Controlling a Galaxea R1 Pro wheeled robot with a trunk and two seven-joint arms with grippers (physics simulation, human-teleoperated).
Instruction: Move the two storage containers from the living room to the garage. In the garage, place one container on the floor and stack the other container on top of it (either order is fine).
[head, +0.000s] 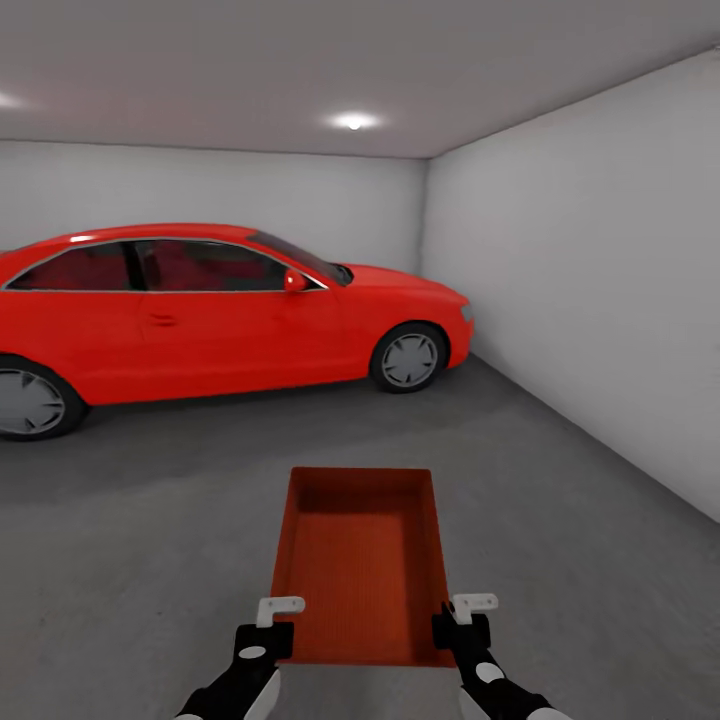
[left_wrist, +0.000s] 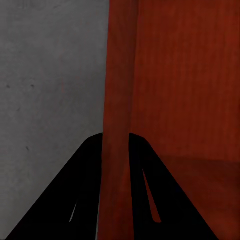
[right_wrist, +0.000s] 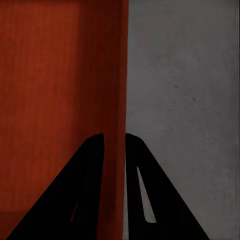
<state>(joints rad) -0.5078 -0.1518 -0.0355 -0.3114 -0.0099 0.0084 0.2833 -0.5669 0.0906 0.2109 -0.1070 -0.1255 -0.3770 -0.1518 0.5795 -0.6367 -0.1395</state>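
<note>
**Bin carried into the garage, one wall pinched by each arm**

Because the orange-red rectangular open-topped storage bin (head: 362, 560) is thin-walled and wide, each arm takes one long side near the robot's end. The left gripper (left_wrist: 116, 145) has its jaws clamped on the left wall; the right gripper (right_wrist: 115, 145) likewise on the right wall. Held so, the bin sits level above the rough dark grey concrete floor (head: 150, 540), well apart from the glossy red car (head: 220, 310), likely ready for setting down
</note>
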